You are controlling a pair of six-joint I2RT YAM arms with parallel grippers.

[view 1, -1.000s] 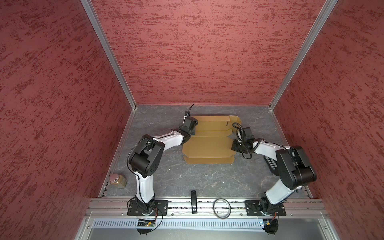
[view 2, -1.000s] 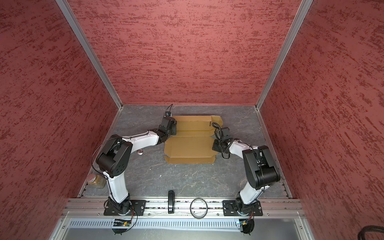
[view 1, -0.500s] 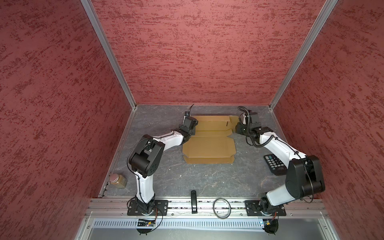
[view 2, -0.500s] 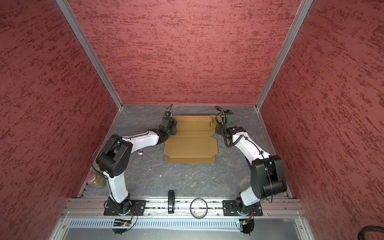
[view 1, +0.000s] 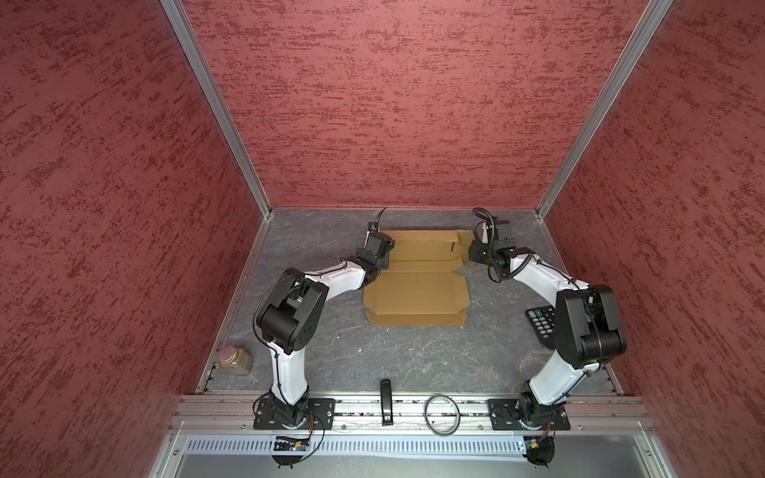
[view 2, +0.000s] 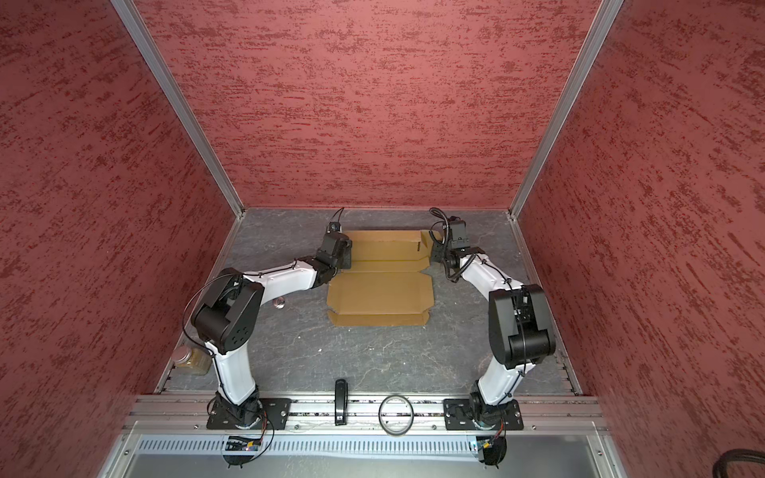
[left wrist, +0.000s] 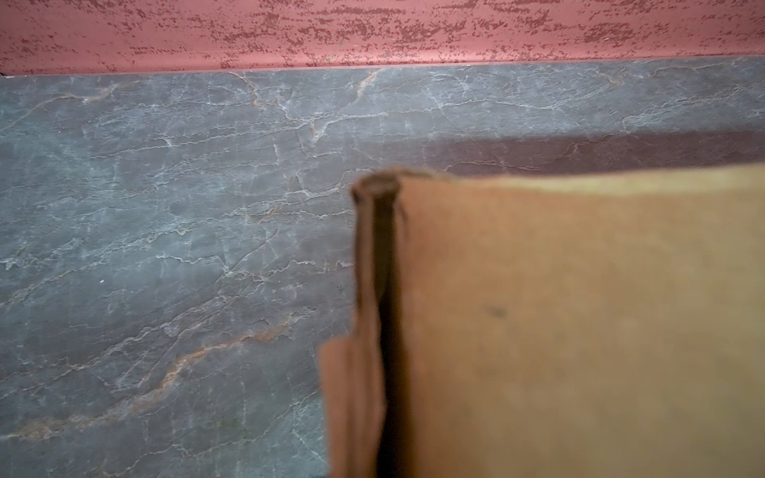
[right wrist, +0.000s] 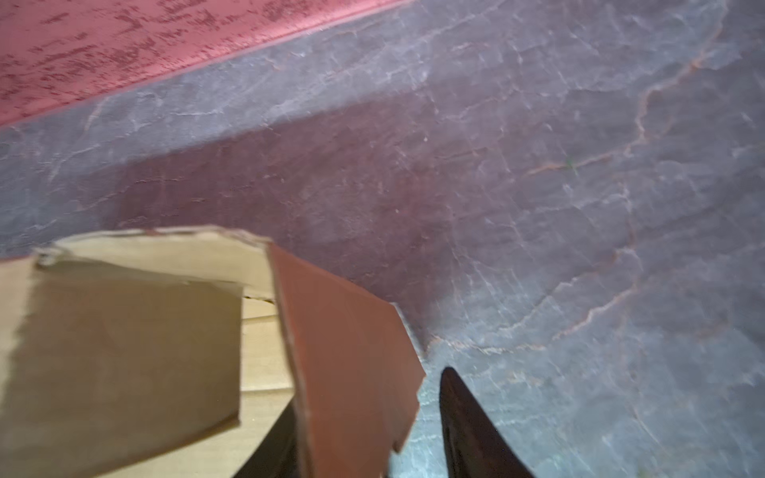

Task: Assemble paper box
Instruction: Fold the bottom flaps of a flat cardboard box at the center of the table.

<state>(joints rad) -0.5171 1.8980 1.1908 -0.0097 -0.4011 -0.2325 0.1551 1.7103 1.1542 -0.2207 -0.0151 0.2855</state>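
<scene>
The box (view 1: pixel 416 289) lies toward the back of the tabletop (view 1: pixel 372 364), its near panels flat and its far section partly raised. At the box's far-left corner the left gripper (view 1: pixel 381 247) has its jaws clenched. Its wrist view shows a doubled side wall (left wrist: pixel 378 289) running straight toward them, so they probably pinch it, though the fingers themselves are hidden. At the box's far-right corner the right gripper (right wrist: pixel 368 387) has its jaws parted, straddling an upright flap (right wrist: pixel 352 351) without squeezing it. The step in hand looks like folding that right end. To do it well, the right jaws should close low on the flap, near its crease. They should then swing it inward slowly while the left grip anchors the opposite wall, so the sheet neither slides nor buckles.
</scene>
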